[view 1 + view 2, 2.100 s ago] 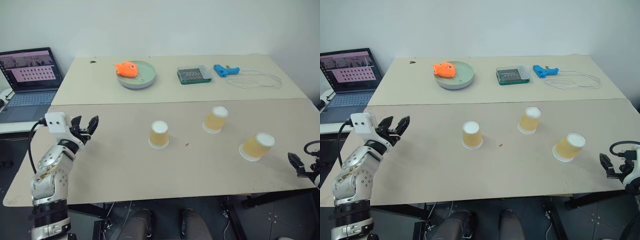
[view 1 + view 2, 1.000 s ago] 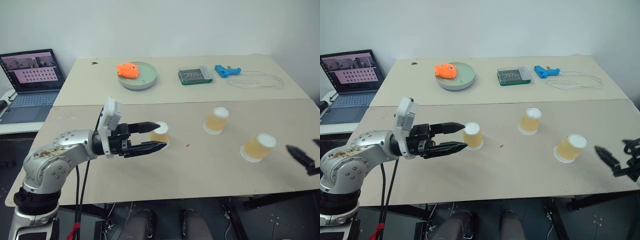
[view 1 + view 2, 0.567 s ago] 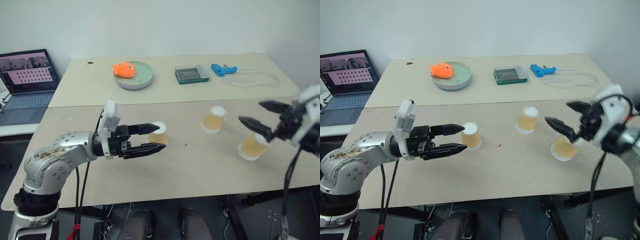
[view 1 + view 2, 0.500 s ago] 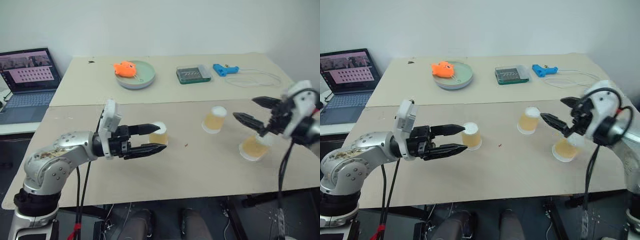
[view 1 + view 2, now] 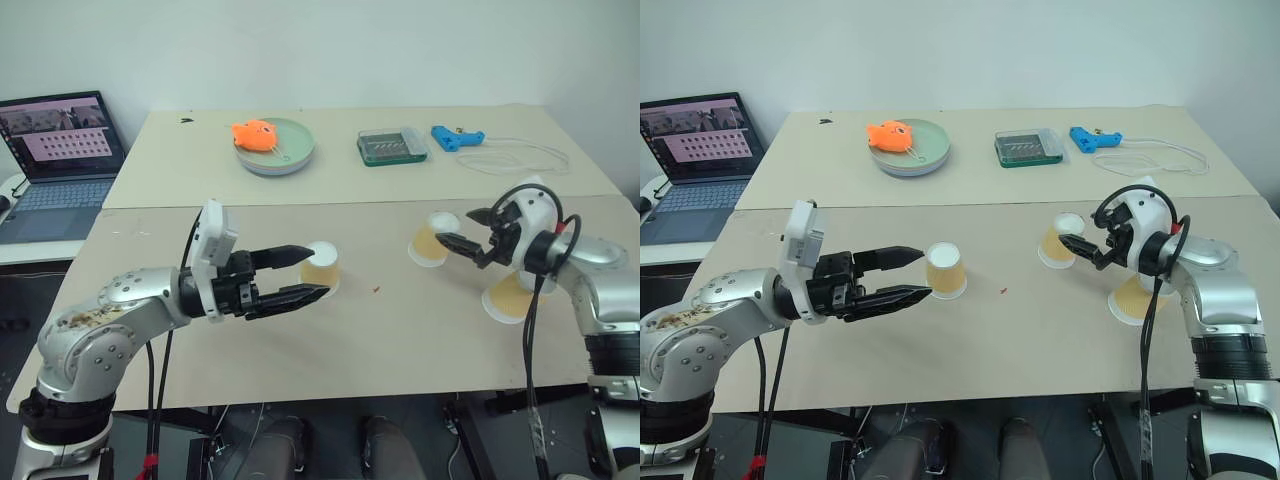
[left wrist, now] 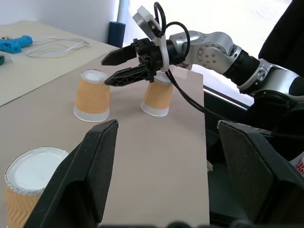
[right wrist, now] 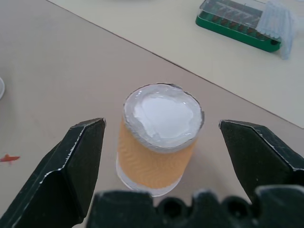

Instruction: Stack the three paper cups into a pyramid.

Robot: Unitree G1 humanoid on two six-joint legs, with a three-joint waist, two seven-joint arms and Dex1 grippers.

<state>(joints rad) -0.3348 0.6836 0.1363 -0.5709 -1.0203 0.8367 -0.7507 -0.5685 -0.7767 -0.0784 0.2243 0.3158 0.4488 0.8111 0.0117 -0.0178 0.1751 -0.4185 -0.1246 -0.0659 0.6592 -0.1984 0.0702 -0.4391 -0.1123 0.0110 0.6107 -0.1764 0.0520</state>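
Note:
Three paper cups stand apart on the near table, white ends up. The left cup sits at the tips of my left gripper, which is open and points level; in the left wrist view this cup lies just outside one finger. My right gripper is open right beside the middle cup, and in the right wrist view that cup stands just ahead between the two spread fingers. The right cup sits partly behind my right arm.
On the far table are a green plate with an orange toy fish, a clear-lidded green case, a blue tool and a white cable. A laptop stands at the left.
My right arm has swung in from the table's right edge, passed the right cup and reached the middle cup, still open. The left gripper has moved in from the table's left side to the left cup.

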